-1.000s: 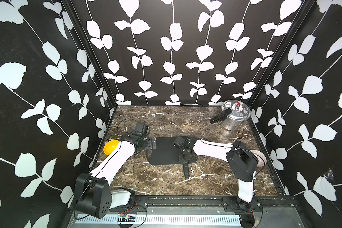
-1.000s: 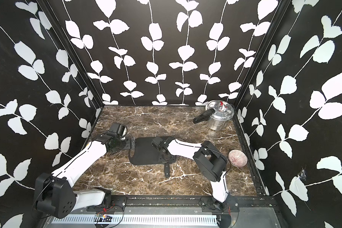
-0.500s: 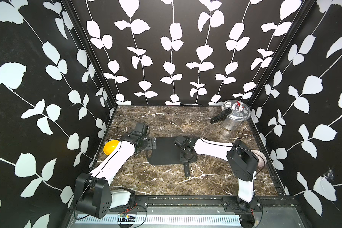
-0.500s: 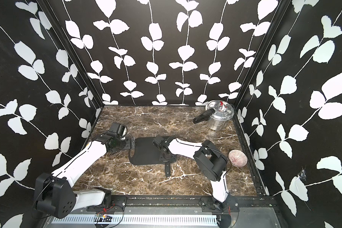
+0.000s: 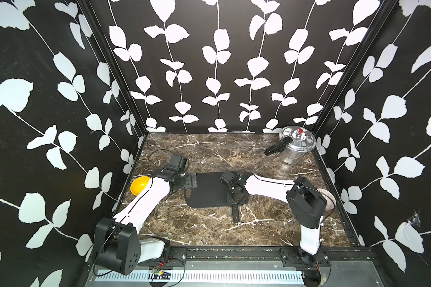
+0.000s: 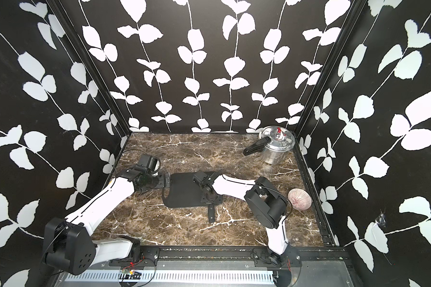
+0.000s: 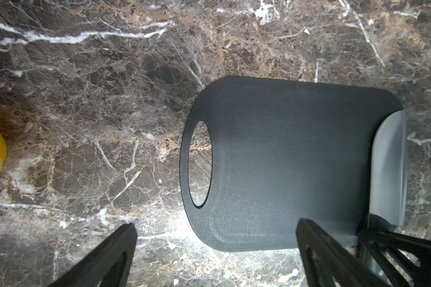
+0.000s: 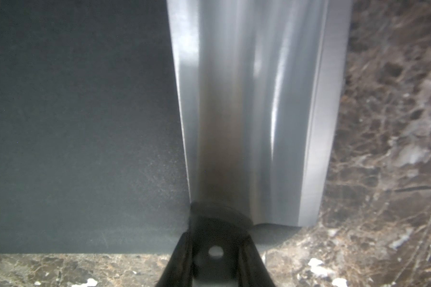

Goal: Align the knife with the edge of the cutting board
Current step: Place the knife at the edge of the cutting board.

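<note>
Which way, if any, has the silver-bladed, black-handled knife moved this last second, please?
No; the knife lies unchanged along the edge of the matte black cutting board.

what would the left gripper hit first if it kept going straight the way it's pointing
Most likely the cutting board: the open left gripper points at its cut-out end. Height above it is unclear, so it might skim over.
</note>
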Available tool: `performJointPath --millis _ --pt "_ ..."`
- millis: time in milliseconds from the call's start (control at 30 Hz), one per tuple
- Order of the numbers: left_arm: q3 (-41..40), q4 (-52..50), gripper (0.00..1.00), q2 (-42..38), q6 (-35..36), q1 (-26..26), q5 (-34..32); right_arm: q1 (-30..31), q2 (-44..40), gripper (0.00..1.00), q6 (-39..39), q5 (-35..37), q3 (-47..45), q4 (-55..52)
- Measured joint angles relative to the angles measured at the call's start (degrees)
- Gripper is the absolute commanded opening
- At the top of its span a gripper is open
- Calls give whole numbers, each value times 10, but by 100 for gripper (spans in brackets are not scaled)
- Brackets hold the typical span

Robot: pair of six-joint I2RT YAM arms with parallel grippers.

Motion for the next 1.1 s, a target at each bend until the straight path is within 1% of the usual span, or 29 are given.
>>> performJointPath --millis 200,333,800,1100 --pt "0 0 98 0 0 0 3 0 0 16 0 0 0 0" --pt "0 1 98 0 0 0 4 2 0 13 -2 0 0 0" --pt "0 3 99 6 0 0 6 9 1 14 -23 9 10 -31" --pt "1 3 98 17 0 0 7 9 6 14 -30 9 14 -33"
